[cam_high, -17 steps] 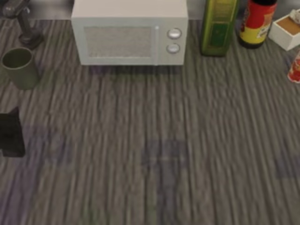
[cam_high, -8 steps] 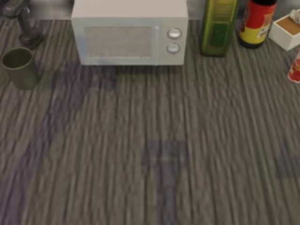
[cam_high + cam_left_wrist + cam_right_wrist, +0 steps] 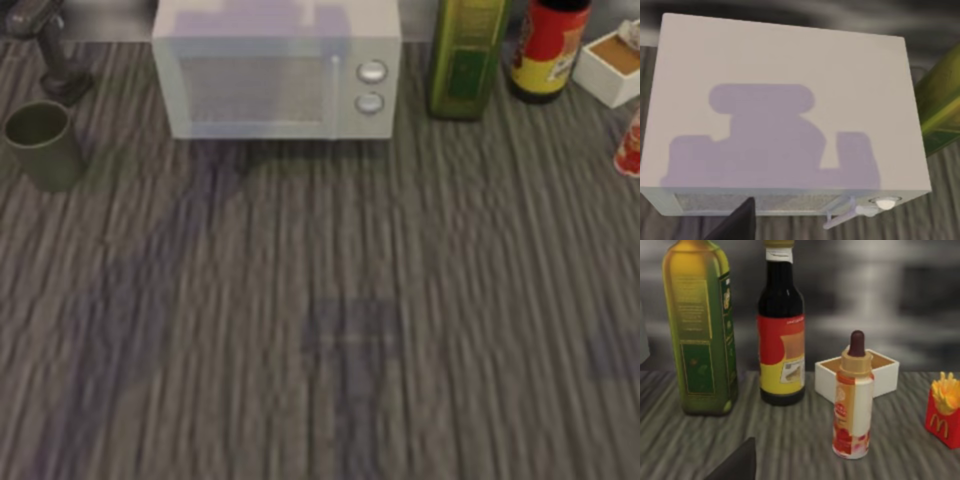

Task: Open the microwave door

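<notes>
The counter [image 3: 330, 330] is the largest thing in sight, a dark grey surface streaked with fine lengthwise lines and crossed by soft purplish shadows. At its far edge, left of centre in the top view, stands the microwave [image 3: 277, 68], a smooth white box with a flat top; the left wrist view looks down on that top, where a blocky shadow lies. The microwave door [image 3: 255, 90] is shut flush against the front, its grey speckled mesh window filling most of the panel, with two round silver knobs [image 3: 371, 87] beside it. To the microwave's right stand a tall green glass bottle [image 3: 466, 55], a dark bottle [image 3: 548, 45] with a red and yellow label, and a small white box [image 3: 615, 65]. A dull olive cup [image 3: 42, 143] sits near the left edge. Of each end effector only a dark tip shows in its wrist view, so I cannot tell whether either is released or clenched.
</notes>
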You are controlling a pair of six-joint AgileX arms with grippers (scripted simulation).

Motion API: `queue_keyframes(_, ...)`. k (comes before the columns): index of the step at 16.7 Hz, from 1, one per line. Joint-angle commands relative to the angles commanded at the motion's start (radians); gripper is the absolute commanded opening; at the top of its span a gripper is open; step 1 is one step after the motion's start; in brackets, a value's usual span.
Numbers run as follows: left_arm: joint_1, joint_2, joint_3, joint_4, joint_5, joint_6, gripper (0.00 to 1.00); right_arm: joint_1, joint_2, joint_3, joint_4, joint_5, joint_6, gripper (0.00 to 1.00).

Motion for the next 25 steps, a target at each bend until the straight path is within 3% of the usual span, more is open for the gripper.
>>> queue_keyframes(6,-0.07,0.39,0.313,-0.218,-0.065,-0.09,1.0,0.0,0.0,0.0,0.0,0.0,0.0,1.0)
queue_keyframes(13,-0.082,0.465,0.364,-0.267,-0.08,-0.106,1.0,0.0,0.0,0.0,0.0,0.0,0.0,1.0)
queue_keyframes(17,-0.073,0.47,0.332,-0.229,-0.076,-0.098,1.0,0.0,0.0,0.0,0.0,0.0,0.0,1.0)
queue_keyframes(25,-0.035,0.482,0.114,0.014,-0.06,-0.061,1.0,0.0,0.0,0.0,0.0,0.0,0.0,1.0)
